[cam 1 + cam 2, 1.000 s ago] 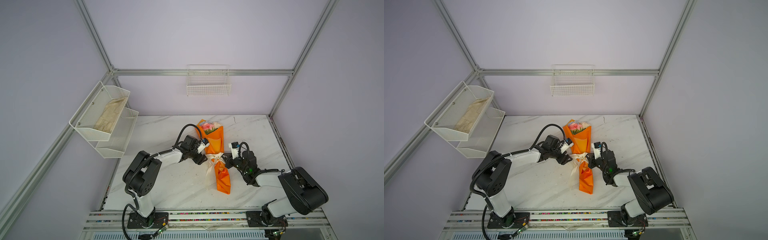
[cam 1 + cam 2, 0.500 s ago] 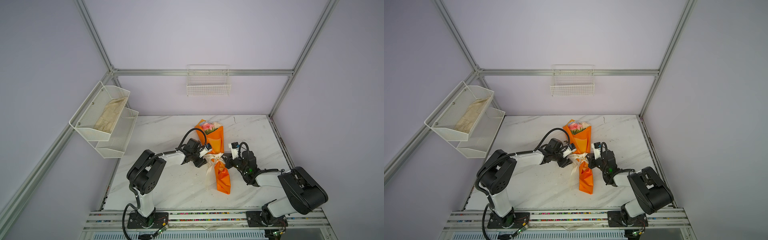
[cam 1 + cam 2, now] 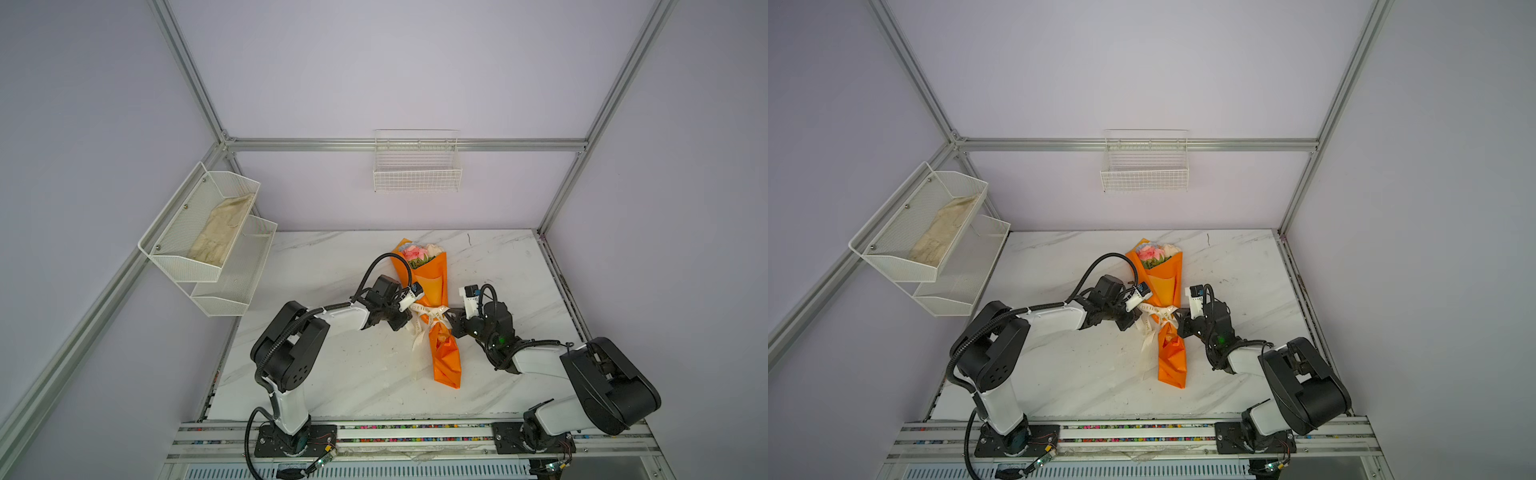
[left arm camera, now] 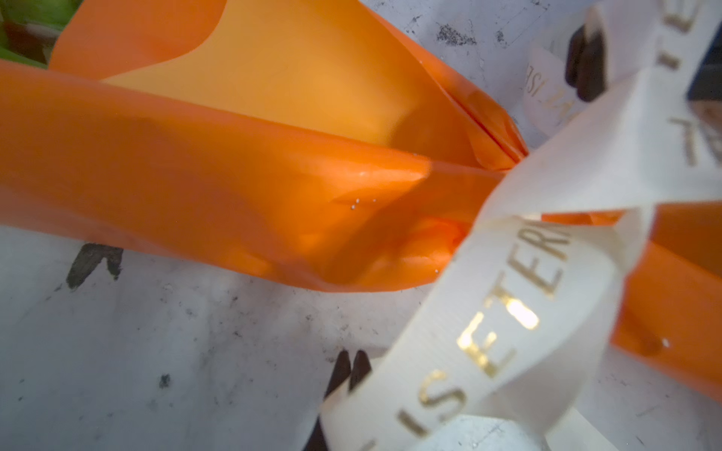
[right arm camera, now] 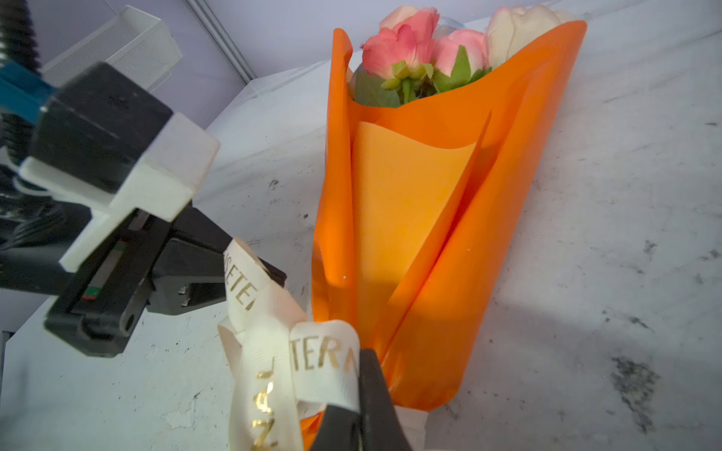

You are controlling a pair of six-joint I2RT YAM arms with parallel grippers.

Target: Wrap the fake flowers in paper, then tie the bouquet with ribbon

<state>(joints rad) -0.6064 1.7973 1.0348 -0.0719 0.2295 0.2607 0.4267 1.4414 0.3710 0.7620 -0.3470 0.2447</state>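
Change: left gripper point(image 5: 254, 269) now has jaws closed on one loop of cream ribbon with gold lettering point(image 3: 429, 312) — a second ago these jaws were open. Right gripper point(image 5: 359, 418) is clamped on opposite loop. Meaning, as judgement: both loops are held, so pulling apart to tighten bow seems next.

Bouquet of pink and cream fake roses in glossy orange paper cone point(image 3: 436, 278) lies on middle of white marble tabletop point(image 3: 332, 374), between arms, blooms toward back wall.

Ribbon text: "IS ETER…" in left wrist view, "TERN" in right wrist view — rest is cut off.
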